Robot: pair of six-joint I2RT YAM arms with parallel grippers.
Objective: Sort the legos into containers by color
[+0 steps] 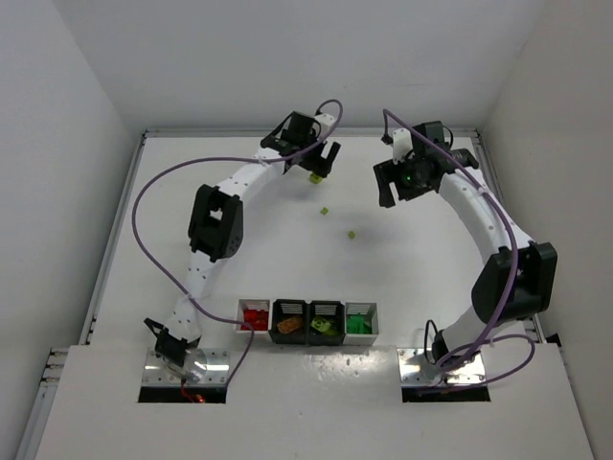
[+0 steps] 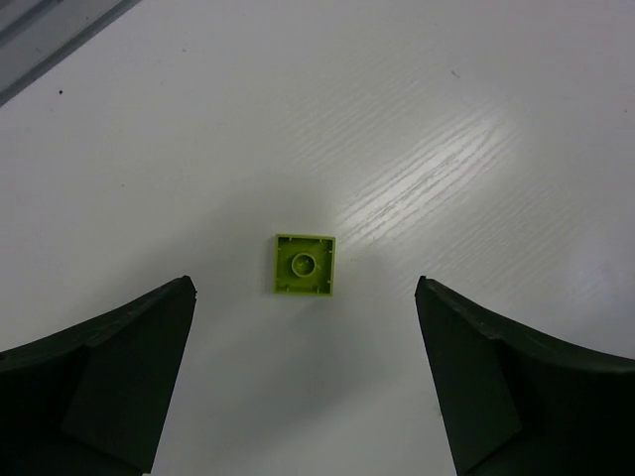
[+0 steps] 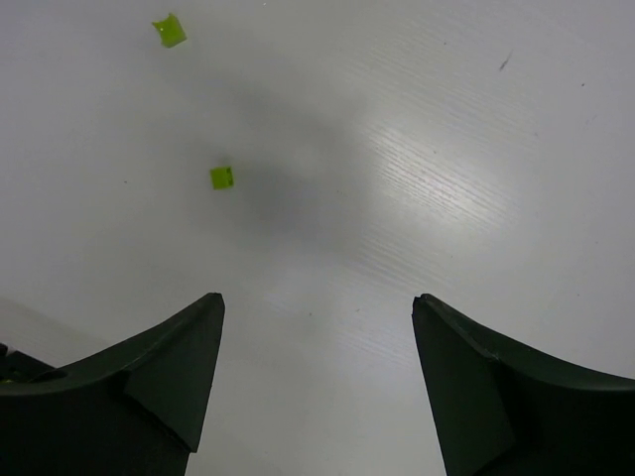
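While the left gripper (image 2: pixel 305 286) hung with its jaws spread wide and nothing pinched, one yellow-green lego (image 2: pixel 303 265) lay on the table between the fingertips, touched by neither. The right gripper (image 3: pixel 317 297) was likewise spread and empty, with two more yellow-green legos (image 3: pixel 222 178) lying well ahead of it to its left. The step in hand looked like a pick of the nearest loose brick. The next move would call for a straight descent, so the small piece stayed centred, before any closing. The containers (image 1: pixel 272 305) sat in a row near the arm bases, well apart from both grippers. Red, brown-orange, yellow-green and green pieces were already in them, so the sort seemed nearly done. The table (image 1: pixel 431 268) was white and glossy, boxed in by plain white walls (image 1: pixel 77 115).
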